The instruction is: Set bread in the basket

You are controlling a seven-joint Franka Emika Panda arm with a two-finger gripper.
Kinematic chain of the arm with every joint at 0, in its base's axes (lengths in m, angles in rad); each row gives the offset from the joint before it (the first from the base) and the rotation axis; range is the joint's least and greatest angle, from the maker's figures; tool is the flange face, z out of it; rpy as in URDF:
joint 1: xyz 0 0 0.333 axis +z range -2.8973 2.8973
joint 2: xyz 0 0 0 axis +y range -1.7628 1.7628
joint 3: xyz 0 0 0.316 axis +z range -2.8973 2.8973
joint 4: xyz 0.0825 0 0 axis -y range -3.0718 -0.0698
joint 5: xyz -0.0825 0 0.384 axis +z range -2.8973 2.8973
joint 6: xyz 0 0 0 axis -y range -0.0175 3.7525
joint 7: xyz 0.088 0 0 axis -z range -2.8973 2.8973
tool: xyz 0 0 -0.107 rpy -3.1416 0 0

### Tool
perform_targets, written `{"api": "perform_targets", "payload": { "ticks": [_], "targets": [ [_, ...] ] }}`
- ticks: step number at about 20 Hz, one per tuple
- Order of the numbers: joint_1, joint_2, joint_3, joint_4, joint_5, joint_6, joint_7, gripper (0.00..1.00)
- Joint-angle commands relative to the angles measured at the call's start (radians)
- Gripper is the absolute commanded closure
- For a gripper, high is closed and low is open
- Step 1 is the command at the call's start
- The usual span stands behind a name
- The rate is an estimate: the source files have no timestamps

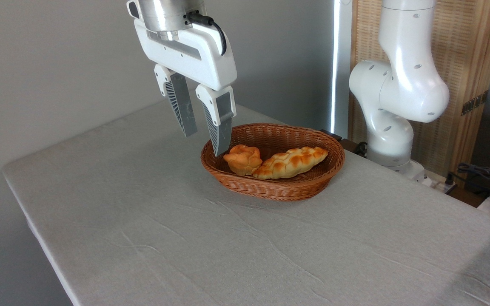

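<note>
A pale grey cloth-covered table (151, 221) is filling the lower part of the frame, its wrinkled surface running from the left edge toward the lower right. Above it, in the upper left-centre, the white two-finger gripper (206, 141) with grey ribbed fingers (181, 106) is hanging with its tips pointing down, its jaws standing fully open and holding nothing. The nearer fingertip is overlapping the left rim of the oval reddish-brown woven wicker basket (296, 189) in the picture; whether it is touching cannot be told. Inside the basket, just right of and below the fingertips, a small round knotted orange-brown bun (243, 159) is sitting at the left end. The long braided loaf of bread (292, 162), golden-brown on pale crust, is lying in the basket beside the bun, touching it, stretching right and slightly upward, apart from the gripper. At the far right, the robot's white arm base (394, 106) is standing behind the table's edge.
</note>
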Motion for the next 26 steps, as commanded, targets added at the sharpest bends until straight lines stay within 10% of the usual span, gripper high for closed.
{"api": "perform_targets", "payload": {
  "ticks": [1,26],
  "targets": [
    [0.023,0.025,-0.035,0.039,-0.001,-0.020,0.014,0.00],
    [0.068,0.037,-0.063,0.068,0.054,0.000,0.063,0.00]
  ]
}}
